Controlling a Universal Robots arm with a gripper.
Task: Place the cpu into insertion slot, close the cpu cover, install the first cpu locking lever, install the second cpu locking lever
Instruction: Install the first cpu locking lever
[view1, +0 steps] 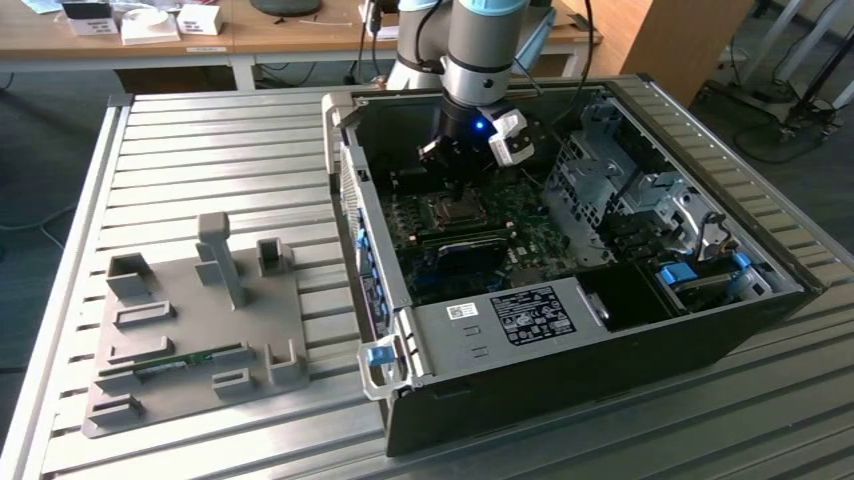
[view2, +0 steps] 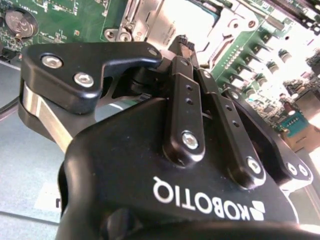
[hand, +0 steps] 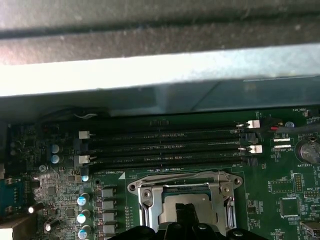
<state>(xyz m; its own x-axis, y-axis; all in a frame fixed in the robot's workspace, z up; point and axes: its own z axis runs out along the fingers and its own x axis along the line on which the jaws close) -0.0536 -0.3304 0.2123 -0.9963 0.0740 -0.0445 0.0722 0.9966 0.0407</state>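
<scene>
tool (view1: 461, 178) above cpu cover (hand: 186, 196), green circuit board (hand: 280, 200)

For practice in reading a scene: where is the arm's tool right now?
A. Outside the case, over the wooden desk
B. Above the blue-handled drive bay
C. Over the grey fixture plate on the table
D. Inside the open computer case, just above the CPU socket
D: in the exterior view the tool hangs inside the open computer case directly over the insertion slot, and the first wrist view shows the cpu cover just beneath it.
</scene>
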